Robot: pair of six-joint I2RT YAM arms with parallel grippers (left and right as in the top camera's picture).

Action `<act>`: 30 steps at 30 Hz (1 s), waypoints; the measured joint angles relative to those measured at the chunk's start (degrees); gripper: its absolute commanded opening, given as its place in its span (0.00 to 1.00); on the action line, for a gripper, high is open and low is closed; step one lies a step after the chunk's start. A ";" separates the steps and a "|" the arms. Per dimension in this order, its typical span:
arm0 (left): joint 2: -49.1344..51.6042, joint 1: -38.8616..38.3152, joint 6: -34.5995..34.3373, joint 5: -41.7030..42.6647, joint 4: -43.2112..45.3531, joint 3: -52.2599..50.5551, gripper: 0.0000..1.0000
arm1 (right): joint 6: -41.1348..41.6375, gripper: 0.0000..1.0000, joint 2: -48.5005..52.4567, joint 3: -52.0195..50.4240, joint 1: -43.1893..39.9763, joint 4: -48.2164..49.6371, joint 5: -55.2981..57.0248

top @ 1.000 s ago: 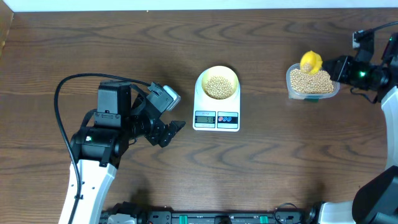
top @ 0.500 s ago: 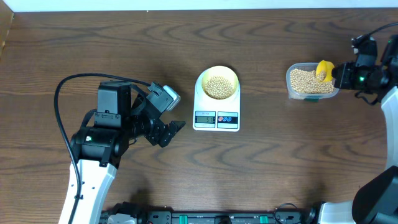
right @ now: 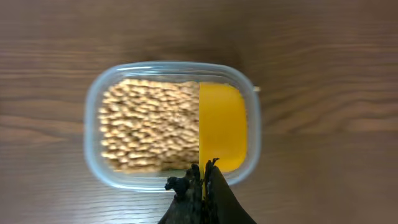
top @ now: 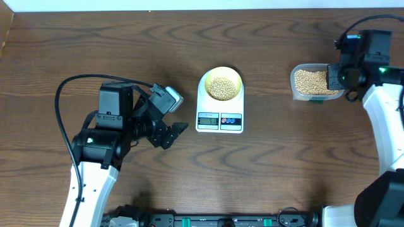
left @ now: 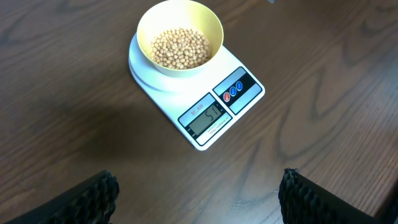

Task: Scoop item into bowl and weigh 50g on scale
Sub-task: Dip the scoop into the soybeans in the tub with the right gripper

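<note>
The pale yellow bowl (top: 237, 75) (left: 180, 15) stands on the white scale (top: 219, 108) (left: 183, 93) and holds a layer of beans (top: 221, 87) (left: 180, 48). The scale's display (left: 207, 116) reads 51. My left gripper (top: 177, 130) (left: 199, 196) hangs open left of the scale, with nothing between its fingers (left: 93, 196). My right gripper (top: 334, 77) (right: 205, 171) is shut on the handle of a bright yellow scoop (right: 222, 124). The scoop stands in the right end of a clear container (top: 315, 96) (right: 93, 124) full of beans (top: 309, 81) (right: 149, 127).
The brown wooden table (top: 284, 164) spreads around the scale. The left arm's black cable (top: 63, 94) loops over the table at the left. The table's back edge (top: 189, 9) runs along the top of the overhead view.
My right arm has swung over the container's right end and turned the scoop, which was held above the beans, down into the container. The left arm has not moved.
</note>
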 measured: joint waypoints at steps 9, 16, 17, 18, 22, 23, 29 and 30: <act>0.00 0.00 0.00 0.00 0.00 0.00 0.85 | -0.37 0.01 0.00 0.00 3.41 1.77 7.58; 0.00 0.02 0.02 0.00 0.00 0.00 0.84 | -0.37 0.01 0.00 0.00 3.45 6.58 1.16; 0.00 0.00 0.02 0.00 0.00 0.00 0.84 | -0.37 0.01 0.00 0.00 3.67 7.67 -1.25; 0.00 0.00 0.02 0.00 0.00 0.00 0.84 | -0.39 0.01 0.00 0.00 3.91 9.11 -4.28; 0.00 0.00 0.00 0.00 0.00 0.00 0.84 | -1.40 0.01 -0.02 0.00 5.46 15.02 -15.76; 0.00 0.00 0.02 0.00 0.00 0.00 0.84 | -1.79 0.01 0.00 0.00 5.90 16.31 -18.49; 0.00 0.00 0.02 0.00 0.00 0.00 0.85 | -3.65 0.01 -0.02 0.00 10.05 22.47 -26.91; 0.00 0.00 0.00 0.00 0.00 0.00 0.85 | -3.91 0.01 0.00 0.00 11.02 23.12 -27.41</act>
